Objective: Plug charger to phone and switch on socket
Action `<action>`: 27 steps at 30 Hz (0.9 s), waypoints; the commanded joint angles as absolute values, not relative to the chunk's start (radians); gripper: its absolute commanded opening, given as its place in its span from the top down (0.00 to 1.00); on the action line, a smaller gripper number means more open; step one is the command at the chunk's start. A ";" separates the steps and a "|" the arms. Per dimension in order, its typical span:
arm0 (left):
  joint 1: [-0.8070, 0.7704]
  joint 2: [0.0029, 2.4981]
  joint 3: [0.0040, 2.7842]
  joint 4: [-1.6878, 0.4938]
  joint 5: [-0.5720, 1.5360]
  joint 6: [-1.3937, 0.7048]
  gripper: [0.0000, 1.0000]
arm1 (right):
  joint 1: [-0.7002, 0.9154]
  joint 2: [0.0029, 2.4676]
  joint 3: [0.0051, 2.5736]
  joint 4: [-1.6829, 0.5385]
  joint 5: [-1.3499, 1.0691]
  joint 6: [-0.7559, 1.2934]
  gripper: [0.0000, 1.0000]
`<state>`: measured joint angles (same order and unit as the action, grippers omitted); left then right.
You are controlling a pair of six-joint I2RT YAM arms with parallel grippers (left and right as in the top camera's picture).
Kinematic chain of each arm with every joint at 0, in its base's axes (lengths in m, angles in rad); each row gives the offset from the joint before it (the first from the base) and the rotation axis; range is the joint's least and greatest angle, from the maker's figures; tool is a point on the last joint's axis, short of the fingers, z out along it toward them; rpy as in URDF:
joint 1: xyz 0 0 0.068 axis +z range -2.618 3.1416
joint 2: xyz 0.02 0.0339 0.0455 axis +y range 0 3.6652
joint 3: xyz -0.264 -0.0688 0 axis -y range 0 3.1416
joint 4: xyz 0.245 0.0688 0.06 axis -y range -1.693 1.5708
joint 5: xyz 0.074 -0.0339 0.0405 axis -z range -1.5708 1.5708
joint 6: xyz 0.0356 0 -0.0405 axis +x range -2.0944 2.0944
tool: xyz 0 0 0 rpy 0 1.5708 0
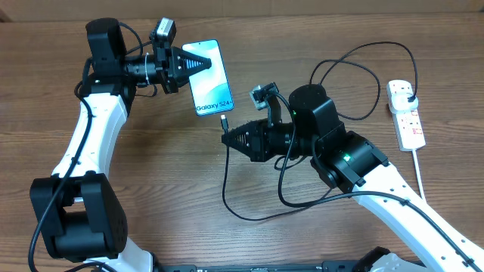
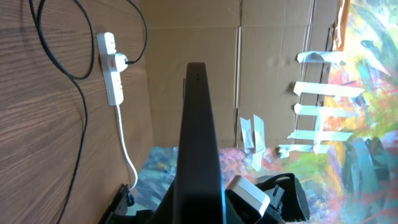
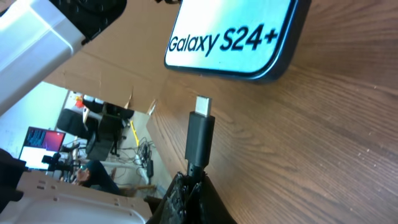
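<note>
Holding the phone [image 1: 210, 83] by its left edge, the left hand [image 1: 195, 65] is clenched on it so that the lower edge, where the port is presumably found, is presented to the right hand [image 1: 228, 139]. That hand is closed on the connector end of the charger [image 1: 224, 122], whose tip is aimed at the phone from just beside it, not yet inserted. The socket [image 1: 406, 113] is left well apart at the right of the desk [image 1: 151, 166], with the white plug already seated; its switch state cannot be told.
</note>
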<state>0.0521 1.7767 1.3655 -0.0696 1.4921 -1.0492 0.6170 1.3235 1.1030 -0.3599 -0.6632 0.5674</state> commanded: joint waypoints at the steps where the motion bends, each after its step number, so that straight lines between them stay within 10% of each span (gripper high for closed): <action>1: 0.051 1.740 1.377 -0.063 1.511 -1.079 0.96 | 0.622 1.330 1.100 -0.352 -0.639 0.575 0.96; 27: 0.012 1.740 1.377 -0.063 1.480 -1.077 0.96 | 0.623 1.338 1.100 -0.353 -0.637 0.573 0.96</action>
<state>0.0181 1.7767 1.3655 -0.0692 1.4624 -1.0679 0.6170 1.3350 1.1030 -0.3599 -0.6464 0.5724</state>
